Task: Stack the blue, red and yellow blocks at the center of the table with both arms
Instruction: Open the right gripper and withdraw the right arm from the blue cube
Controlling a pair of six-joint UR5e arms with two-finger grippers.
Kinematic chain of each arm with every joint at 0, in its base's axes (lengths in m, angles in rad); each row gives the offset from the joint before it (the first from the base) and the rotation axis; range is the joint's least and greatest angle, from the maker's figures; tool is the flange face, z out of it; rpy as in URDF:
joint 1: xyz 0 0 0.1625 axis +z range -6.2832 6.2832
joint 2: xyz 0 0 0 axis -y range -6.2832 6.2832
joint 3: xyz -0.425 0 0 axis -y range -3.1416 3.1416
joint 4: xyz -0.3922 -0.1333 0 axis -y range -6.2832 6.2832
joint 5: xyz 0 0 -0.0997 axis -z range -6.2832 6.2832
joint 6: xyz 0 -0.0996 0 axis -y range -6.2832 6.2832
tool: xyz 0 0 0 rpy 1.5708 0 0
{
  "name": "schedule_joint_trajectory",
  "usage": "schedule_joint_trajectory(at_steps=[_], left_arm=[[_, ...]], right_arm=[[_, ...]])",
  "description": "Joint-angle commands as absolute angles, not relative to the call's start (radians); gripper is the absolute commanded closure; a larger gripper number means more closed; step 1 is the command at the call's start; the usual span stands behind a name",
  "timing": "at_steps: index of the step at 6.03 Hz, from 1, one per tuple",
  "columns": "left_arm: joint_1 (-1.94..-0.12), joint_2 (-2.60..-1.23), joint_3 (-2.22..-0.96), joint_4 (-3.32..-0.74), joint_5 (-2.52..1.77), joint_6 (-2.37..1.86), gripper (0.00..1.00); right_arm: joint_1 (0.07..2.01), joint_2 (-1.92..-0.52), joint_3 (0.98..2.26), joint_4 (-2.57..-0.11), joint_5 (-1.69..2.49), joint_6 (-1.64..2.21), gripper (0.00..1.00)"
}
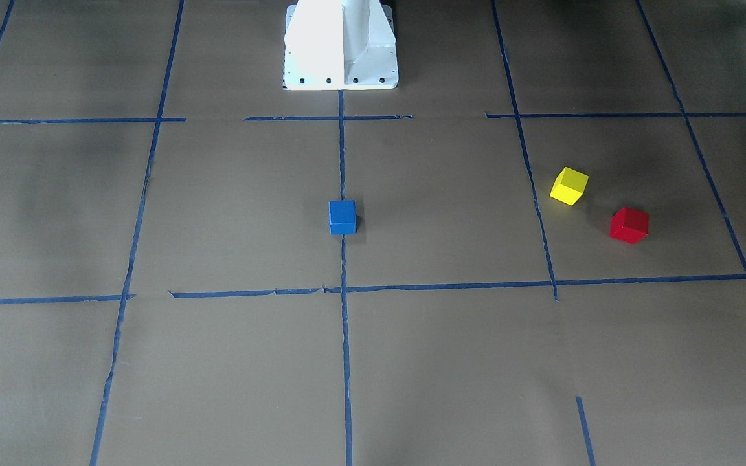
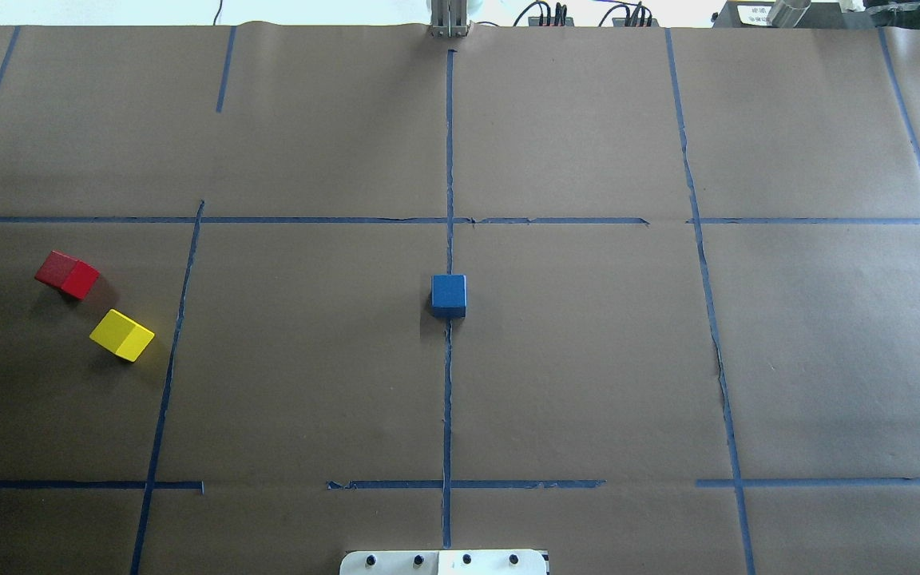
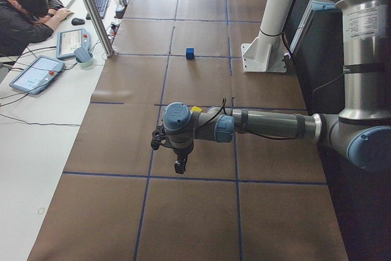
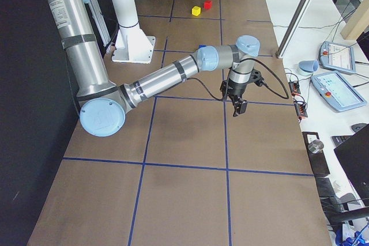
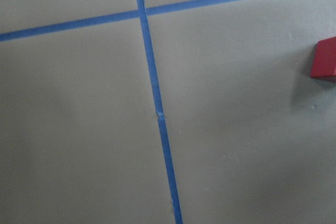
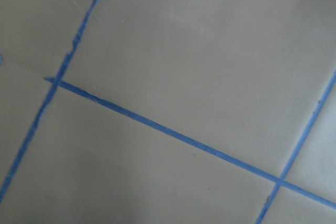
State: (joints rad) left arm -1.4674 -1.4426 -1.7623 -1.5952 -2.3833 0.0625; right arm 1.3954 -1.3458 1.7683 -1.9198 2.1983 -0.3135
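The blue block [image 2: 449,294] sits on the centre tape line, alone. The red block [image 2: 67,275] and the yellow block [image 2: 122,335] lie close together, apart, at the table's left end. My left gripper [image 3: 179,167] hangs above the table beyond them; its wrist view shows only the red block [image 5: 325,59] at the right edge. My right gripper [image 4: 238,108] hangs over the right end, far from all the blocks. Both grippers are open. Both look empty.
The white robot pedestal [image 1: 340,45] stands at the table's robot side. Blue tape lines [image 2: 449,160] grid the brown paper. An operator [image 3: 24,16], tablets and a metal post [image 3: 91,10] are along the far side.
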Motion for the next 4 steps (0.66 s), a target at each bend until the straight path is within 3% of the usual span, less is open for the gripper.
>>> schedule_joint_trajectory(at_steps=[1,2,4], left_arm=[[-1.468,-1.517,-1.763,-1.595,-2.381,0.06,0.0],[-1.467,-1.535,-1.761,-1.595,-2.379,0.06,0.0],[-1.468,-1.536,-1.761,-1.6,-2.385,0.077,0.0]], right_arm=[[1.533,-1.536,1.769,-1.861,2.271,-0.501,0.01],[1.592,-1.686,1.761,-1.757,2.34,-0.432,0.01],[1.603,-1.782,1.76,-1.611,2.347,-0.21,0.03]])
